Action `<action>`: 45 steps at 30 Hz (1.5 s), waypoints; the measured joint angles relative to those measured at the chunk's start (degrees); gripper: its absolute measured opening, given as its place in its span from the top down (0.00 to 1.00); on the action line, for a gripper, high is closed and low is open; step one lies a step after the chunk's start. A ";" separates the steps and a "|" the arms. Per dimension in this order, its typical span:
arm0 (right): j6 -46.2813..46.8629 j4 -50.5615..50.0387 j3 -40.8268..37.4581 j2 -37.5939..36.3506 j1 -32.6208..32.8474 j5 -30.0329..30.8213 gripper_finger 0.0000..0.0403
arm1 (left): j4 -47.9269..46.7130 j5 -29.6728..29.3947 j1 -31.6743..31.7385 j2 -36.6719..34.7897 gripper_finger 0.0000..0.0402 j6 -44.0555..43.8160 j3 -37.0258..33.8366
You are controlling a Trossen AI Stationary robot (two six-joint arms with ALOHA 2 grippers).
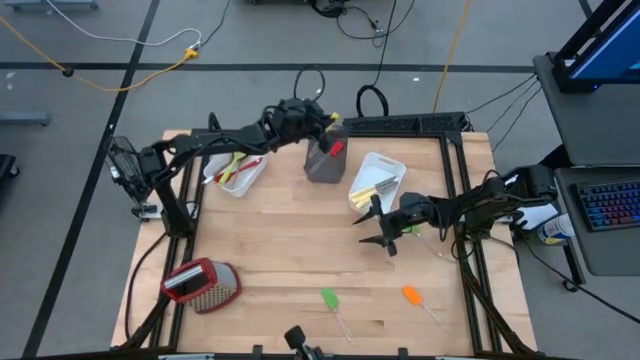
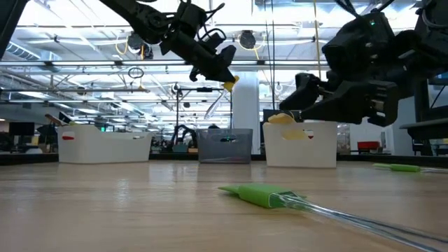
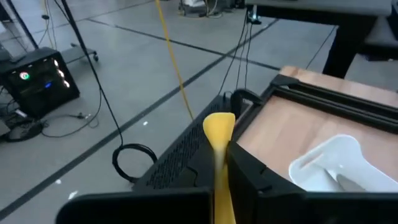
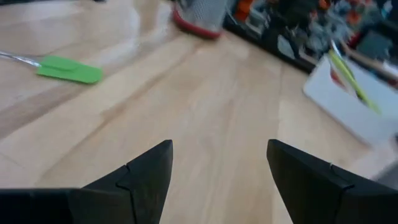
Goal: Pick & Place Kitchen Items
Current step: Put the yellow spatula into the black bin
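My left gripper (image 1: 326,123) hangs above the dark tub (image 1: 322,165) at the table's far middle, shut on a yellow spatula (image 3: 219,129), also seen in the low view (image 2: 229,83). A red utensil (image 1: 338,148) stands in the dark tub. My right gripper (image 1: 376,230) hovers open near the table's middle right, with nothing between its fingers (image 4: 217,171). A green spatula (image 1: 330,298) and an orange spatula (image 1: 411,294) lie flat on the table near the front edge. Two white tubs (image 1: 236,172) (image 1: 378,180) hold more utensils. My left gripper pinches the yellow spatula between its two fingers (image 3: 252,180), below the head on the handle (image 3: 221,177). The yellow head sticks out past the fingertips, roughly along the fingers. The gripper points slightly downward toward the table's right. The spatula is lifted clear, above the dark tub.
A metal grater with a red top (image 1: 200,283) lies at the near left. A black frame rail (image 1: 405,124) runs along the far edge and down the right side. Bare wood lies between the tubs and the two spatulas on the table.
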 joint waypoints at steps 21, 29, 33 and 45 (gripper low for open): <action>17.34 -4.46 -0.16 -0.10 0.24 0.26 0.37 | 2.95 2.89 2.44 5.65 0.98 -1.74 0.09; 18.60 -1.33 -2.48 -0.12 1.92 5.10 0.37 | 4.18 2.80 2.50 10.31 0.97 -3.12 0.09; 18.59 0.43 -3.29 -0.10 2.67 6.31 0.37 | 4.15 2.80 2.48 12.03 0.98 -3.80 0.09; 20.72 0.17 -3.30 -0.08 2.69 6.14 0.37 | -0.70 2.33 2.48 12.94 0.98 -6.42 0.09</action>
